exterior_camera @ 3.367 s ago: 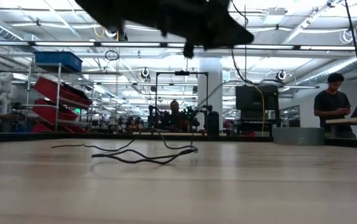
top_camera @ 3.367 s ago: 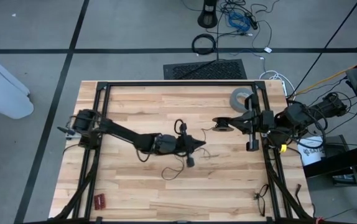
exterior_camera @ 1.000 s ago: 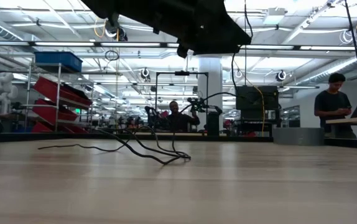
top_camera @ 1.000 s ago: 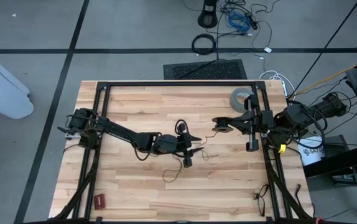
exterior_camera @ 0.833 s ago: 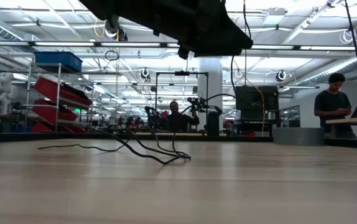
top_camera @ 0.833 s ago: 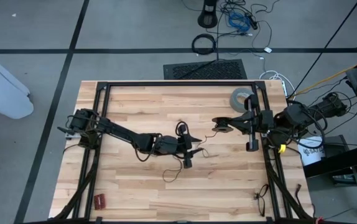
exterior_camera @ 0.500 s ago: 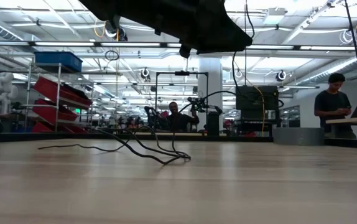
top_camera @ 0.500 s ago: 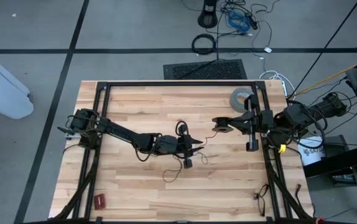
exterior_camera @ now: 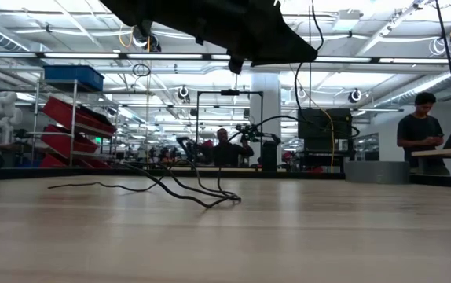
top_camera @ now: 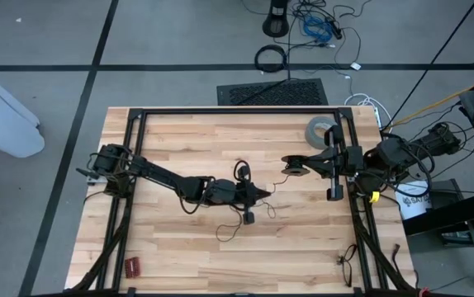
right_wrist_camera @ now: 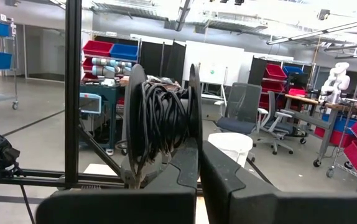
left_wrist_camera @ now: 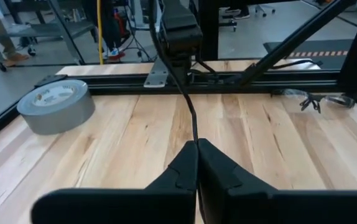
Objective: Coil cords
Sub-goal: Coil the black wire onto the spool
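Note:
The cord is a very thin black wire. Its loose part lies in slack loops on the wooden table (top_camera: 220,148), seen in the high view (top_camera: 230,227) and the low view (exterior_camera: 180,189). One stretch (left_wrist_camera: 191,106) runs through the air from my left gripper (top_camera: 263,195) (left_wrist_camera: 197,144), shut at mid-table, to a black reel (top_camera: 293,167) (right_wrist_camera: 160,118) wound with cord. My right gripper (top_camera: 306,166) (right_wrist_camera: 198,149) holds that reel up, right of centre. My left gripper pinches a single strand of the cord (left_wrist_camera: 195,135) between its two fingertips, coming almost level from the table's left. The strand leaves the fingertips and runs clear of the table toward the reel. My right gripper is shut on the reel just under one flange (right_wrist_camera: 193,124); its own fingers hide the contact. The reel stands upright, clear of the table.
A grey tape roll (top_camera: 319,130) (left_wrist_camera: 55,107) lies at the far right of the table. Black frame rails (top_camera: 237,110) run along the far edge and both sides. A small red thing (top_camera: 130,266) lies near the front left. A person (exterior_camera: 420,126) stands in the room beyond.
My left gripper has shut on the strand of cord without shifting its place. The loops of cord on the table have shifted; my right gripper with the reel has kept still.

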Robot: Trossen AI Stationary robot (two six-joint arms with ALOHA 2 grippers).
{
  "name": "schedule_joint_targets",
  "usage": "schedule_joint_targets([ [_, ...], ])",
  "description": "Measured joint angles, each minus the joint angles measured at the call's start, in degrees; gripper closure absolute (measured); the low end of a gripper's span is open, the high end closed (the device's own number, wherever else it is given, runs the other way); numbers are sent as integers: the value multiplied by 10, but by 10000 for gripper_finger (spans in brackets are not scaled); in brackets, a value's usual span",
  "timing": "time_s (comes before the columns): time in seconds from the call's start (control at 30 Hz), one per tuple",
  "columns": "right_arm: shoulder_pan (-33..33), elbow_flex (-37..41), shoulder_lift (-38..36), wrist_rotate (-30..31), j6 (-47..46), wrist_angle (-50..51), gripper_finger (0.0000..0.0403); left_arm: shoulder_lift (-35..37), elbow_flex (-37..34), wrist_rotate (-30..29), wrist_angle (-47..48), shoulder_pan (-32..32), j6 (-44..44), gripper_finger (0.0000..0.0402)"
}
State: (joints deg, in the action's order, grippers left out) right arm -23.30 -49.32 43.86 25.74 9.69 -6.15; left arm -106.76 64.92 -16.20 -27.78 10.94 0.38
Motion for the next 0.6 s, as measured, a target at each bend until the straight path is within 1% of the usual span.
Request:
schedule_joint_targets([
  [0.23, 0, 0, 0, 0, 0, 0, 403, 0, 0, -4, 0, 0, 0, 399],
  [0.37, 0, 0, 0, 0, -4, 3, 403, 28, -1, -7, 24, 5, 2, 399],
  [0.43, 0, 0, 0, -1, -8, 7, 403, 52, 0, -21, 65, 9, 2, 399],
  [0.6, 0, 0, 0, -1, -15, 13, 403, 126, 0, -97, 224, 21, -3, 400],
])
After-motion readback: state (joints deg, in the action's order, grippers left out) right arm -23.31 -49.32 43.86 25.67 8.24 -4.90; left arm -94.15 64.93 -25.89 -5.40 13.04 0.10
